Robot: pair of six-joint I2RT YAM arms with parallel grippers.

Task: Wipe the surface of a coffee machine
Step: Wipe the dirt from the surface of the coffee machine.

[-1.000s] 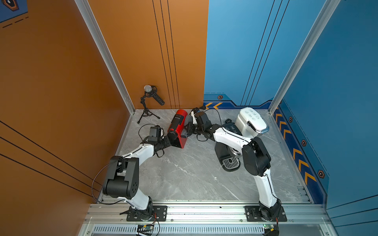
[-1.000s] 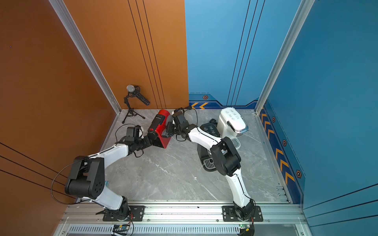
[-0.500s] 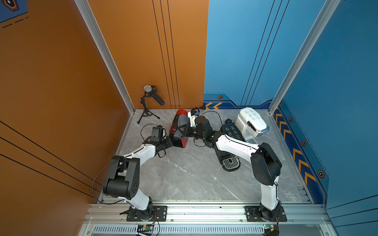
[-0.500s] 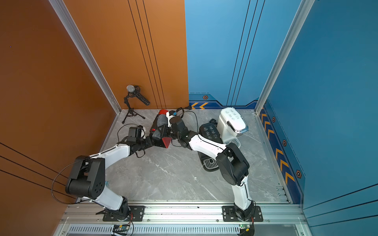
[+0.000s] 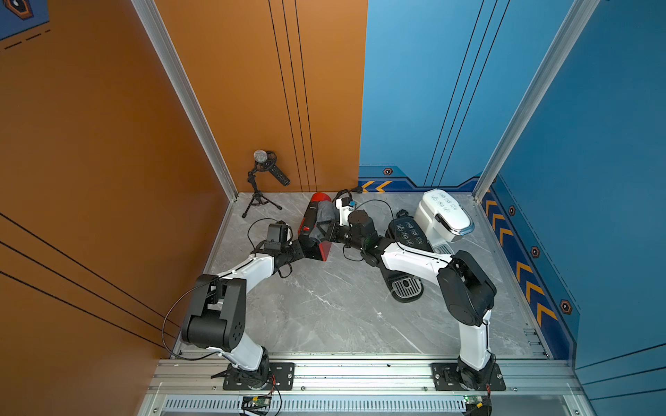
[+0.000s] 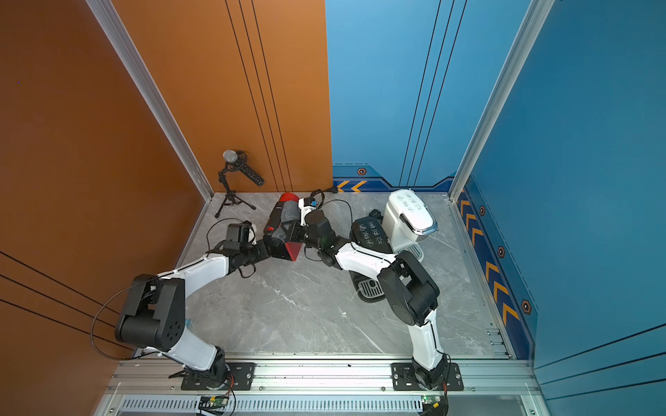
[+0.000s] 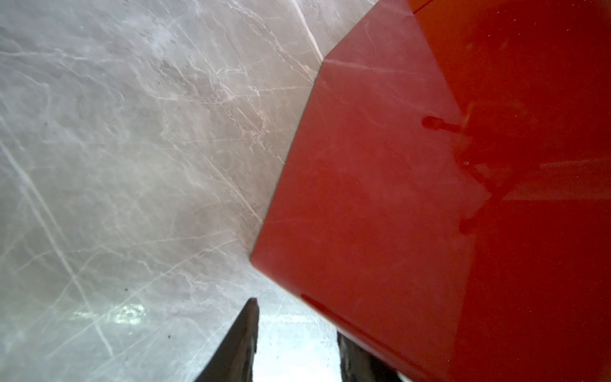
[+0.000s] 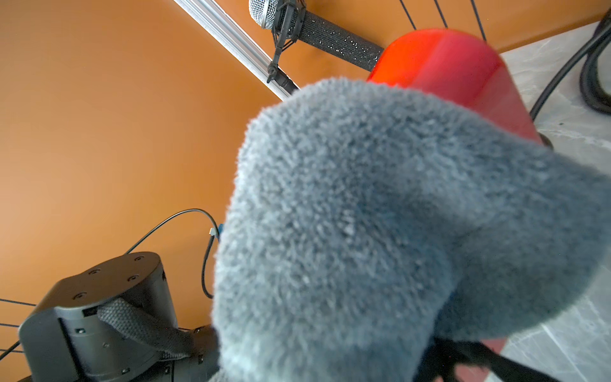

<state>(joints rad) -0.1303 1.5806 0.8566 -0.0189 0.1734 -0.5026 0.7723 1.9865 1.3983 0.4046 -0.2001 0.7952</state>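
The red coffee machine [image 5: 309, 219] stands toward the back left of the worktop [image 5: 324, 324], close to the orange wall [image 5: 252, 90] and just left of the seam where orange meets blue. A microphone [image 5: 261, 157] on its tripod stands nearby on the wall side, leaving a narrow lane between them.

The right end effector [image 5: 323, 229] is clamped on a grey cloth [image 5: 325, 215], which lies pressed over the top of the machine. In the right wrist view the cloth [image 8: 363, 231] fills most of the picture, with the machine's rounded red end [image 8: 446, 66] showing past its edge.

The left end effector [image 5: 307, 250] sits at the machine's front base. In the left wrist view its dark fingers [image 7: 243, 344] stand apart beside the angled lower edge of the red side panel [image 7: 380, 198]; whether they clamp anything I cannot tell.

To the right, a black machine [image 5: 409, 232] and a white one [image 5: 445, 216] crowd the far side. The widest open marble lies in front, between the two arms.
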